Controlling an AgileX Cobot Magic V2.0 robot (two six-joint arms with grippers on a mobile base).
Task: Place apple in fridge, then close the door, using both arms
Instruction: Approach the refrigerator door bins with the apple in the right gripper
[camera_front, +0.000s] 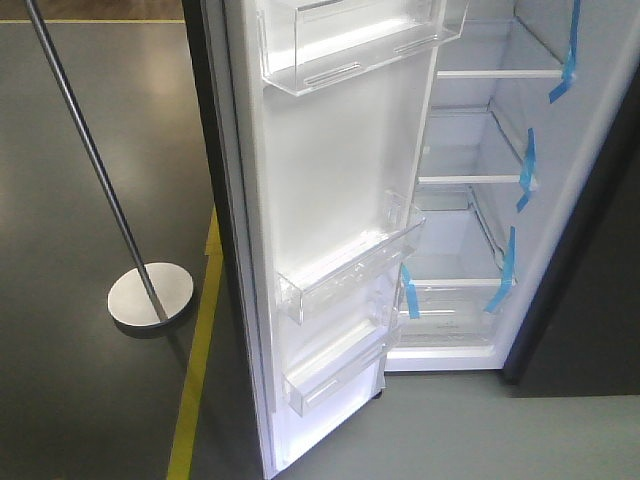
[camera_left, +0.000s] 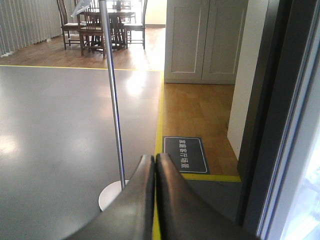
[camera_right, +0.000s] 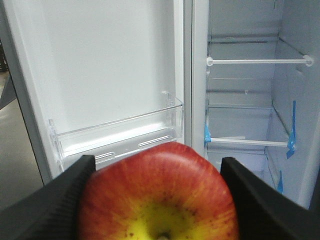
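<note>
Apple gripped in front of the open fridge

The right gripper (camera_right: 157, 200) is spread wide, its dark fingers (camera_right: 65, 192) pressing both sides of the red and yellow apple (camera_right: 157, 195), which sits outside the fridge (camera_right: 250, 90), facing the white inner face of the door (camera_right: 110, 65) and a clear door bin (camera_right: 117, 135). The door stands wide open, with blue tape (camera_front: 525, 165) on the glass shelves. The left gripper (camera_left: 155, 167) has its tips touching and holds nothing, aimed over grey floor toward a pole stand (camera_left: 114, 110) and yellow floor tape (camera_left: 160, 115).
</note>
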